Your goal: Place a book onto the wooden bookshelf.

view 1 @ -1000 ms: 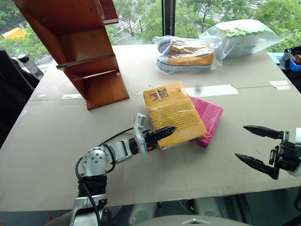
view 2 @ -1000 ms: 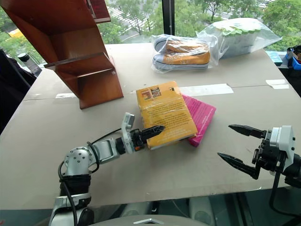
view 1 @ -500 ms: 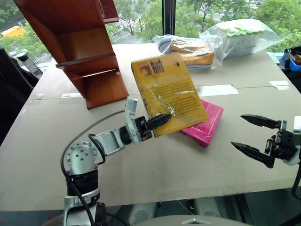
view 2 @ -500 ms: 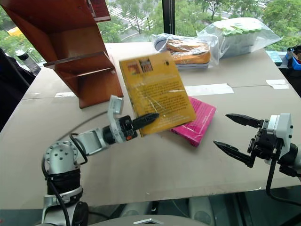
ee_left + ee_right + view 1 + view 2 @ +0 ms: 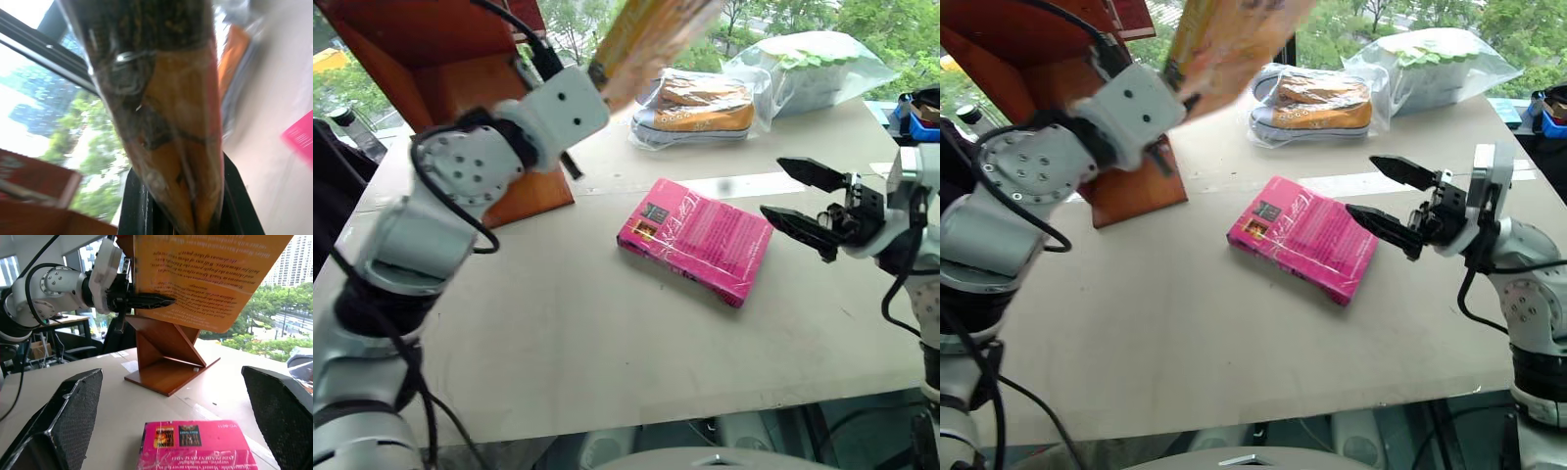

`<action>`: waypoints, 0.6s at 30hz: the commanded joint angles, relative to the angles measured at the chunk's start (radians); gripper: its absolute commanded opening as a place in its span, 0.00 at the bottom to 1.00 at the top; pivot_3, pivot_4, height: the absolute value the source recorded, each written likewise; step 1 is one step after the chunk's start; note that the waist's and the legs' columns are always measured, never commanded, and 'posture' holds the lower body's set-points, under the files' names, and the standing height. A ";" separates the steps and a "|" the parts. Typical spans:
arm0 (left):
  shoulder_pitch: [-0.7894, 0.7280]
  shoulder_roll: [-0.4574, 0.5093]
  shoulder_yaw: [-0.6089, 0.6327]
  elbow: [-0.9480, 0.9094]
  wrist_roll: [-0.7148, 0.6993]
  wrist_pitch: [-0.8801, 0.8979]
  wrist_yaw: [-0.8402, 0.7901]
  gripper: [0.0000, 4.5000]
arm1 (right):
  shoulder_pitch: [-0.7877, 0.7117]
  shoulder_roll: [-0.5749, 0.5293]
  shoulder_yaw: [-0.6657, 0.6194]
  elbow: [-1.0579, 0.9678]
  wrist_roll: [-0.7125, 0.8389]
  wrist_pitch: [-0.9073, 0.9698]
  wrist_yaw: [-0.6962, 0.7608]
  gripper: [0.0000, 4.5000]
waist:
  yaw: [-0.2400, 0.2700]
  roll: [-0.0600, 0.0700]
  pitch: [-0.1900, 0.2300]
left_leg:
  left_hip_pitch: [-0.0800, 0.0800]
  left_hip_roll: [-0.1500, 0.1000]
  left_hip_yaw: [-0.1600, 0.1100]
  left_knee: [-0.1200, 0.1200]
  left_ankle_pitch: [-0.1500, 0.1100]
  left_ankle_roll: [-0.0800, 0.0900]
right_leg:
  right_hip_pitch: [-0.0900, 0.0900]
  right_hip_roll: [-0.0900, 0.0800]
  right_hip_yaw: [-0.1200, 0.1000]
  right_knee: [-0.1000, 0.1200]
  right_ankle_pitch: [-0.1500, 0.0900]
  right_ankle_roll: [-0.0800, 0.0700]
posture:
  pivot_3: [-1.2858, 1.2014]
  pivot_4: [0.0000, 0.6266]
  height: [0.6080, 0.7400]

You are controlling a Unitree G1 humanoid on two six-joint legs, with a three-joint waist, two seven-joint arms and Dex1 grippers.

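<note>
Two books in scene: yellow-orange book [image 5: 205, 279] lifted clear of tabletop [image 5: 558, 343], upper centre of frame, pinched at edge by left gripper [image 5: 146, 300], fingers closed on cover. Pink book [image 5: 697, 238] lies flat mid-frame, not needed. Bookshelf [image 5: 166, 352] stands upper left, just beside raised book; book not yet on any board. Right gripper [image 5: 803, 201] at right of frame near pink book, fingers wide, holding nothing. Pickup done; carry-in, placement, release remain.
</note>
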 commanded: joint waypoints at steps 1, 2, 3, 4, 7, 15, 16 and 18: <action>-0.005 0.123 0.038 0.029 0.208 -0.100 -0.028 0.00 | -0.058 0.023 0.015 0.044 0.001 -0.004 0.029 1.00 | -0.002 0.000 0.000 | -0.002 0.000 0.000 0.000 0.000 0.000 | -0.002 0.000 0.000 0.000 0.000 0.000 | 0.52 0.24 1.00; 0.010 0.162 0.048 0.046 0.244 -0.111 -0.045 0.00 | -0.075 0.031 0.024 0.061 -0.004 -0.006 0.037 1.00 | -0.002 0.000 0.001 | -0.003 0.000 0.000 0.000 0.000 0.000 | -0.003 0.000 0.000 0.000 0.000 0.000 | 0.52 0.24 1.00; 0.033 0.200 0.063 0.060 0.272 -0.111 -0.066 0.00 | -0.092 0.039 0.032 0.077 -0.009 -0.006 0.043 1.00 | -0.004 0.000 0.001 | -0.006 -0.001 -0.001 0.000 0.001 -0.001 | -0.006 0.000 -0.001 0.000 0.000 0.000 | 0.52 0.24 1.00; 0.050 0.221 0.077 0.068 0.289 -0.111 -0.083 0.00 | -0.103 0.045 0.037 0.088 -0.012 -0.007 0.049 1.00 | -0.005 0.000 0.001 | -0.008 -0.001 -0.001 0.000 0.002 -0.003 | -0.008 -0.001 -0.001 0.001 0.000 0.000 | 0.52 0.24 1.00; 0.122 0.268 0.127 0.071 0.312 -0.059 -0.146 0.00 | -0.135 0.060 0.047 0.113 -0.017 -0.004 0.057 1.00 | -0.008 0.001 0.001 | -0.012 -0.001 0.000 0.000 0.002 -0.004 | -0.012 0.000 0.000 0.002 0.000 0.000 | 0.52 0.24 1.00; 0.321 0.272 0.233 0.134 0.382 0.029 -0.180 0.00 | -0.188 0.089 0.059 0.122 -0.007 0.029 0.063 1.00 | -0.012 0.002 0.002 | -0.011 -0.001 0.000 0.003 0.000 0.001 | -0.013 0.001 0.000 0.008 0.000 0.000 | 0.52 0.24 1.00; 0.318 0.272 0.230 0.142 0.392 0.031 -0.187 0.00 | -0.199 0.092 0.060 0.126 -0.018 0.033 0.039 1.00 | -0.013 0.002 0.002 | -0.011 -0.001 0.000 0.003 0.000 0.001 | -0.013 0.001 0.000 0.009 0.000 0.000 | 0.52 0.24 1.00; 0.310 0.268 0.223 0.155 0.404 0.034 -0.208 0.00 | -0.215 0.094 0.069 0.134 -0.062 0.026 0.002 1.00 | -0.013 0.002 0.002 | -0.010 -0.001 0.000 0.006 0.000 0.001 | -0.013 0.001 0.000 0.013 0.000 0.000 | 0.52 0.24 1.00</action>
